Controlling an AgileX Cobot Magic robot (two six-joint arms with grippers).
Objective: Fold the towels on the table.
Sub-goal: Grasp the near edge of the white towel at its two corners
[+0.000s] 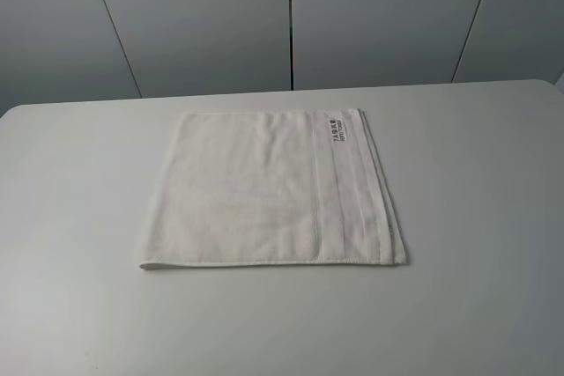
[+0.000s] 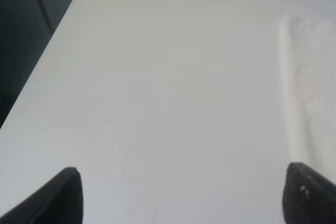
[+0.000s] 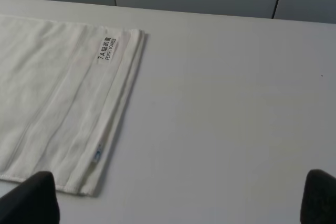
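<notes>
We see the table (image 1: 476, 217) filling most of the high view, with the towel (image 1: 256, 191) lying flat near its middle, layered edges on the right. Our left gripper (image 2: 182, 174) hovers over bare table beside the towel, fingers spread wide, holding nothing; our right gripper (image 3: 179, 177) does likewise near a towel corner. The small label (image 1: 338, 127) sits by the towel's far right corner.

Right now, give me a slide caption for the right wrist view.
White towel, label up, lies flat on the table; right gripper open and empty.
</notes>
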